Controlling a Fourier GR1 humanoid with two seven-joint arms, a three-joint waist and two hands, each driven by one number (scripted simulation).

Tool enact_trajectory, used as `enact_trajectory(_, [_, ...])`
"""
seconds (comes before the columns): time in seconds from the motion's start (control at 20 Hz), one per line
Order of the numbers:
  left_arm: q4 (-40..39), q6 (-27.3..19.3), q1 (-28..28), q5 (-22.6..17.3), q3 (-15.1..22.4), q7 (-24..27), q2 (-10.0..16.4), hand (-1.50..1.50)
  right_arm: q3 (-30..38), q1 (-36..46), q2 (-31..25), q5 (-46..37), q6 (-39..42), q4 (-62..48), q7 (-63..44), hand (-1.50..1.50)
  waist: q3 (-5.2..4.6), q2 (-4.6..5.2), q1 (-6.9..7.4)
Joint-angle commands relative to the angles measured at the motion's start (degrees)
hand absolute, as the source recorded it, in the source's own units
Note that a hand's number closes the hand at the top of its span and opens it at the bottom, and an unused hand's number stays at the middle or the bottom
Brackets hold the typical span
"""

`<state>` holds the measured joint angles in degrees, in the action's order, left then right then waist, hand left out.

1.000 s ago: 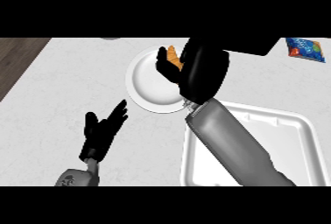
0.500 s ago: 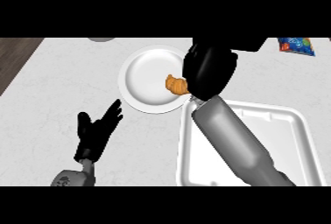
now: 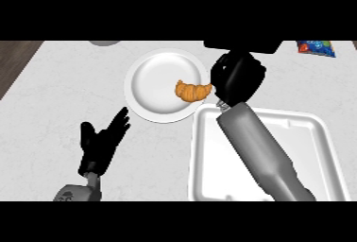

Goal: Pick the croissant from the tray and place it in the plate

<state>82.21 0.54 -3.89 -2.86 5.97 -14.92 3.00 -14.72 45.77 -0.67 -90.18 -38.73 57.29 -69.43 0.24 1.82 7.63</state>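
Mostly pale counter [image 3: 63, 85] under white plate [image 3: 153, 80]

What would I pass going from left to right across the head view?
left hand → plate → croissant, on the plate's right part → right hand → colourful packet. The tray is left out because it spans too much of the right side.

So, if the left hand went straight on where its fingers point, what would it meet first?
Probably the plate: the left hand is open, fingers aimed up and right at its lower-left rim. Height above the counter is unclear, so it might pass over.
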Motion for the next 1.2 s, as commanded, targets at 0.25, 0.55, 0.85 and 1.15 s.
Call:
enact_trajectory(0.25, [-1.0,0.7,-0.4,0.0,0.1,0.2,0.2,0.0,2.3,0.9,0.6,19.5,-11.1,-13.3,-3.2,-1.5,-0.02,0.47,1.0])
enact_trajectory(0.55, [-2.8,0.1,-1.7,0.7,-0.3,1.9,-0.1,0.0,-0.4,2.4,0.7,24.1,-25.9,-13.9,4.2,-1.5,0.0,0.58,1.3])
enact_trajectory(0.85, [-1.9,-0.7,-0.2,0.4,-0.7,0.3,-0.1,0.0,-1.1,3.8,0.7,25.4,-37.7,-14.2,2.6,-1.5,-0.12,-0.53,-0.82])
enact_trajectory(1.15, [-3.0,1.6,1.0,-1.5,-3.7,2.2,2.6,0.0,-13.0,-0.9,0.7,30.6,-45.6,-10.3,-1.3,-1.5,-0.2,-1.17,-2.13])
